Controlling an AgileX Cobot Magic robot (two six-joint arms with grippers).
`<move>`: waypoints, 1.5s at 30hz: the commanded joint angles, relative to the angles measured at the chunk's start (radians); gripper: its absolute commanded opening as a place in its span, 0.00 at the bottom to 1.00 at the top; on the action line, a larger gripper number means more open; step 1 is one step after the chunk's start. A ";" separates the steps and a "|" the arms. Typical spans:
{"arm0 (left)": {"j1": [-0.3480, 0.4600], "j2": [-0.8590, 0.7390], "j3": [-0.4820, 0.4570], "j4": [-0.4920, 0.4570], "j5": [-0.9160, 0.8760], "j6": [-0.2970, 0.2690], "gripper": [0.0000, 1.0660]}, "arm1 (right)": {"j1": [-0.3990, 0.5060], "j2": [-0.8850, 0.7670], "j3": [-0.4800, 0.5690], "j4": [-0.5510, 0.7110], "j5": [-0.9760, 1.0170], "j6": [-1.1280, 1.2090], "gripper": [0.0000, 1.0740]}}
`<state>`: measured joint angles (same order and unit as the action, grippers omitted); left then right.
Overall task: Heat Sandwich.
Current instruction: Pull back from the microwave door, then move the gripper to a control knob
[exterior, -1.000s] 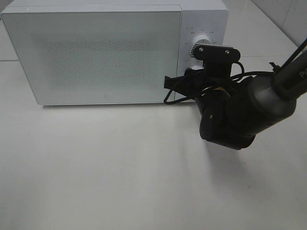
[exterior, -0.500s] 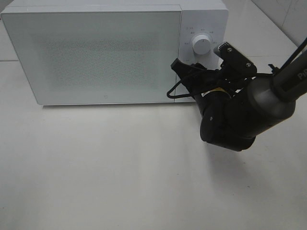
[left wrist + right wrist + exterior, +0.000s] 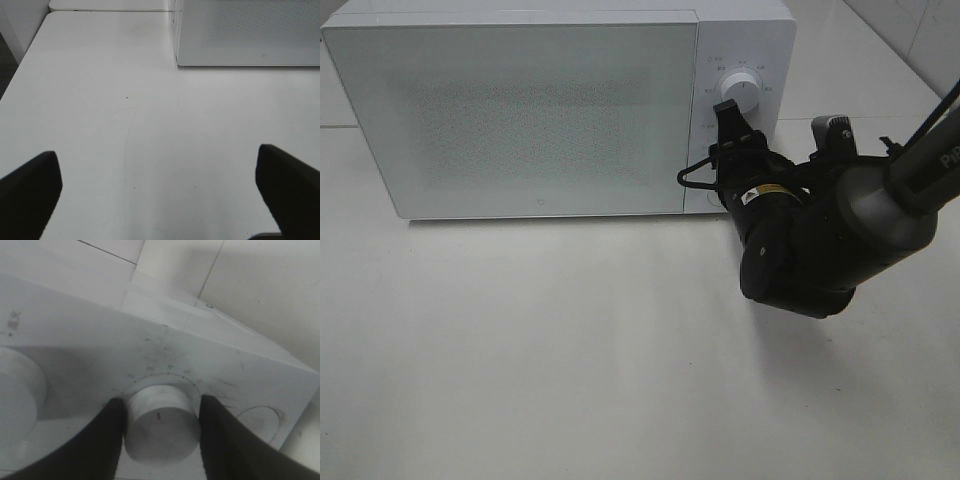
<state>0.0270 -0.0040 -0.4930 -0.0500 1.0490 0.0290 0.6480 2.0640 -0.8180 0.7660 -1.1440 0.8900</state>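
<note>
White microwave (image 3: 520, 110) shut, inside hidden, right fingers (image 3: 102, 442) clamping a dial (image 3: 160, 426), left fingers (image 3: 27, 192) spread wide.

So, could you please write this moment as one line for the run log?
right gripper: shut on lower knob | left gripper: open over table | microwave door: closed | sandwich: not visible

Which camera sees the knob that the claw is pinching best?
The right wrist view shows the knob close up, the right claw pinching its sides. The high view hides it behind the arm. The left wrist view shows only table and microwave door.
</note>
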 commanded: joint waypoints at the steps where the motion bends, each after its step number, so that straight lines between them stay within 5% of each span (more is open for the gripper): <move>1: -0.005 -0.022 0.001 -0.010 -0.013 0.001 0.92 | 0.004 -0.012 -0.019 -0.067 -0.155 0.124 0.02; 18: -0.005 -0.022 0.001 -0.010 -0.013 0.001 0.92 | 0.004 -0.012 -0.019 -0.042 -0.157 0.560 0.03; 35: -0.005 -0.022 0.001 -0.010 -0.013 0.001 0.92 | 0.004 -0.012 -0.019 -0.046 -0.155 0.556 0.07; 45: -0.005 -0.022 0.001 -0.010 -0.013 0.001 0.92 | 0.004 -0.012 -0.019 -0.057 -0.149 0.520 0.21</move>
<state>0.0270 -0.0040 -0.4930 -0.0500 1.0490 0.0290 0.6490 2.0700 -0.8180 0.7760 -1.1510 1.4270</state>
